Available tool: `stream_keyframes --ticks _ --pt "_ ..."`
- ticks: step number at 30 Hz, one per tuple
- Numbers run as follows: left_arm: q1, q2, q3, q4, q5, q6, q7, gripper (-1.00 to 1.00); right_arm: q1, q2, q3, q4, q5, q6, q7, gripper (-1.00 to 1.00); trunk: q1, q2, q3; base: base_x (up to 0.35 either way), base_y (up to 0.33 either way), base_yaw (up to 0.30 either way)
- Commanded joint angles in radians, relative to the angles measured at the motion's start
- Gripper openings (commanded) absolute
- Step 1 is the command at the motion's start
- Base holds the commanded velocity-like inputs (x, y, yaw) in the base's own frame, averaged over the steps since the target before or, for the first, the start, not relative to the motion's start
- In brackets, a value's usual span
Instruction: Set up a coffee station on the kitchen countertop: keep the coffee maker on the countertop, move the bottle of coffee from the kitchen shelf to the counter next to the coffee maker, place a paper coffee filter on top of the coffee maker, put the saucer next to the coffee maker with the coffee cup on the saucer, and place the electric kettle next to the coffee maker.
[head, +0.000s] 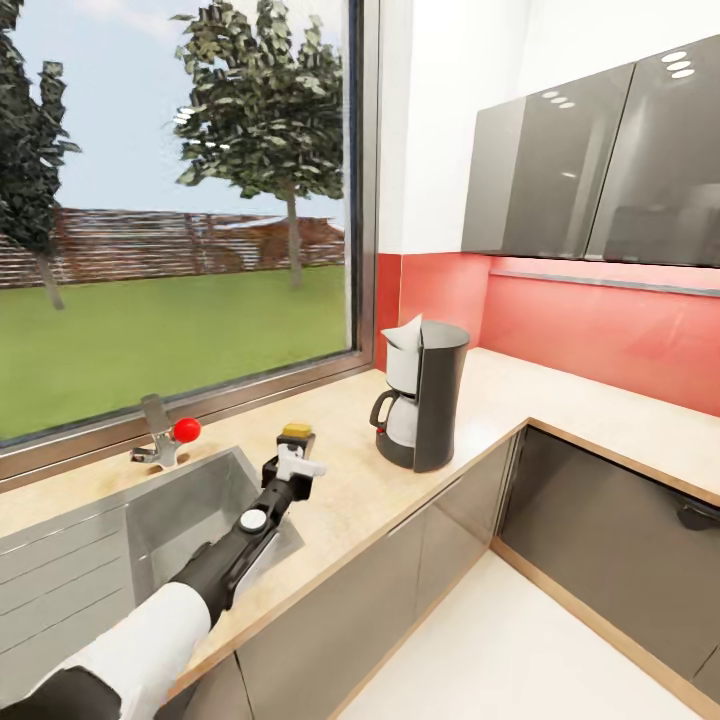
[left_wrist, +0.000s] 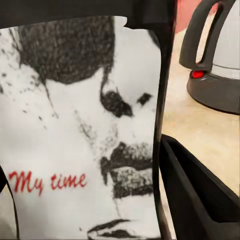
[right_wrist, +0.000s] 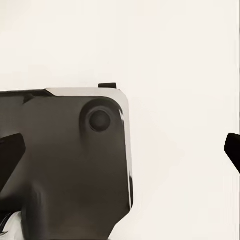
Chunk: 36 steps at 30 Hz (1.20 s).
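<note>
My left fingers (head: 292, 462) grasp the jar (head: 297, 433), yellow cap up, at frame centre-left above the surface (head: 350, 500) by the sink (head: 190, 505). The coffee maker (head: 425, 395) stands centre-right, filter (head: 403, 335) on top. Right fingers' state: cannot tell.

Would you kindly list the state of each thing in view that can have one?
Tall dark grey cylindrical coffee maker: upright on the light wood-grain countertop, white paper filter sticking out at its top, white carafe in place.
Small coffee jar with yellow cap: capped, upright, gripped by the left end effector.
Glossy grey wall cabinets: doors closed.
Right end effector: fingertips apart, holding nothing.
</note>
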Motion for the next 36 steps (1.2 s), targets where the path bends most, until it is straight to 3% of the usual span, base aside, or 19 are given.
stream_keyframes --ticks 1,5,7,10,36 --pt "-0.008 0.0 -0.003 0.014 0.007 -0.014 0.004 -1.0 0.0 -0.001 -0.006 0.002 0.0 -0.004 0.001 1.0 0.0 -0.001 0.0 0.0 0.0 0.0" --pt "-0.031 -0.002 0.047 0.071 0.005 -0.093 -0.005 -1.0 0.0 -0.003 -0.006 0.004 0.001 -0.003 0.001 1.0 0.0 -0.001 0.0 0.0 0.0 0.0" --pt "-0.026 -0.004 0.05 0.075 0.0 -0.139 -0.004 -1.0 0.0 -0.003 -0.007 0.004 0.001 -0.003 0.002 1.0 0.0 -0.001 0.0 0.0 0.0 0.0" --pt "-0.022 -0.007 0.05 0.066 0.001 -0.156 -0.004 -1.0 0.0 -0.003 -0.007 0.003 0.0 -0.003 0.002 1.0 0.0 -0.001 0.0 0.044 -0.022 0.044" --pt "-0.021 -0.011 0.052 0.064 0.007 -0.187 0.01 -1.0 0.0 -0.007 -0.006 0.0 0.001 0.0 0.002 1.0 0.0 -0.001 0.0 0.191 -0.211 0.035"
